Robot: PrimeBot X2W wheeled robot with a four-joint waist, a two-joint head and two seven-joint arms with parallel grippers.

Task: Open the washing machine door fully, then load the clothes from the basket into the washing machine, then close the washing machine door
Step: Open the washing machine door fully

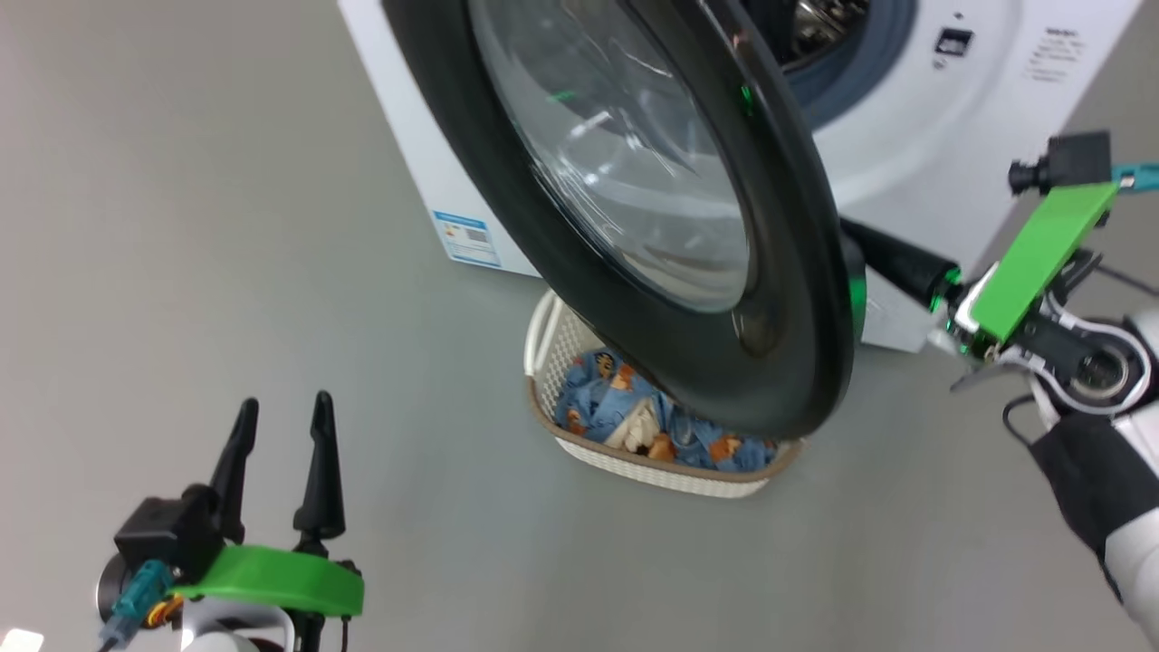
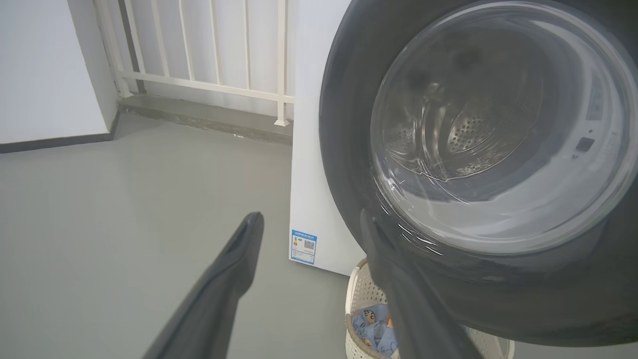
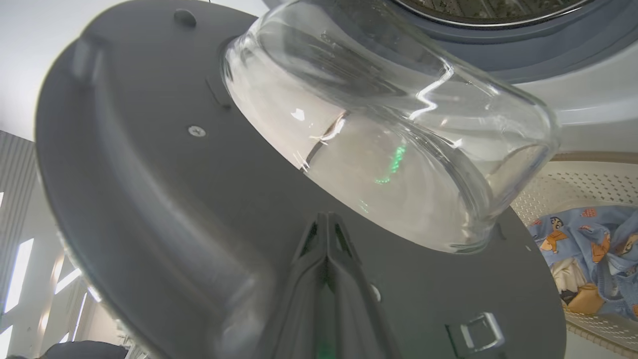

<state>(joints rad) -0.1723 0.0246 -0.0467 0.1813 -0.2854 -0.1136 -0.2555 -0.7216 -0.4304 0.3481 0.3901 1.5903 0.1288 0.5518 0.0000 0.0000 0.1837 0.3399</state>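
While the right gripper (image 3: 326,227) has its two fingers pressed together with nothing between them, the tips seem to lie against the grey inner face of the washing machine door (image 3: 149,189). They are just below the clear glass bowl (image 3: 398,149) and near the latch (image 3: 473,334) at the door's free edge.

I judge the door to be stiff and rather heavy, able to swing only around its hinge. Its glossy black outer side looks slippery, and the glass bowl is the fragile part. A push on the flat grey panel close to the free edge therefore seems the best hold, never on the glass.

The door stands only partly open, well out from the front of the washing machine (image 1: 914,127). Behind the door, the gasket (image 1: 860,72) and a little of the drum (image 1: 819,23) are visible.

Under the door's lower edge stands the basket (image 1: 670,473), with the clothes (image 1: 598,398) lying loose inside. I cannot tell whether the door touches the basket. The clothes look soft and light, and a bunched fold on top would be easy to pinch.

On the door's outer side, well apart from it, hangs the left gripper (image 1: 283,407), with fingers spread and empty.
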